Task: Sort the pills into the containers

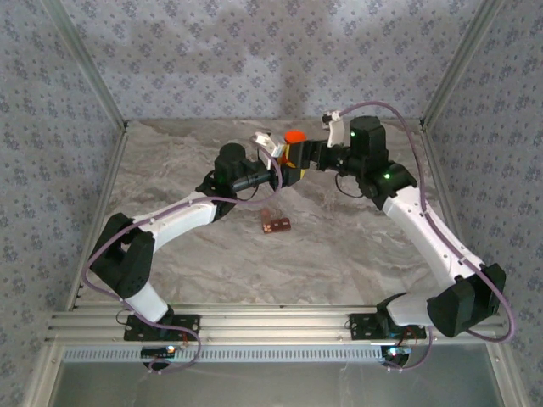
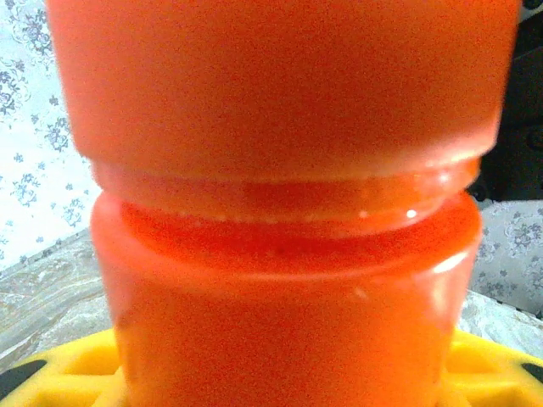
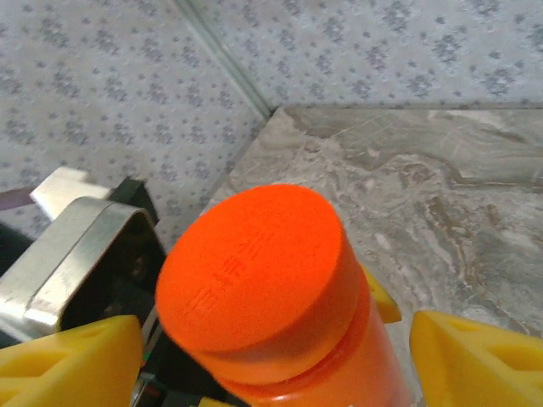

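At the right gripper (image 3: 271, 360): jaws spread wide, yellow fingers (image 3: 72, 360) standing off on either side of the orange cap (image 3: 254, 271), with a clear gap on the view's right. Grips nothing.

At the left gripper (image 1: 291, 163): closed partway on the orange bottle (image 2: 280, 305), clamping the body below the neck, yellow fingertips just showing at both lower corners of the left wrist view. Holds the bottle upright, cap on, raised above the table (image 1: 356, 246) near its far middle. Meets the right gripper there, one wrist reaching in from each side.

Obstructions: metal bracket (image 3: 76, 246) of the left wrist just beside the cap, crowding the right gripper's finger at the view's left.

Task item: containers (image 1: 276, 224), a reddish-brown strip of small cells, lying flat on the marble between the two arms. Sits nearer the bases than both grippers, well apart from the bottle, in the open. Cell contents too small to tell.

Surroundings: patterned walls (image 1: 254, 59) on three sides; aluminium rail (image 1: 271, 326) along the near edge, carrying both arm bases.
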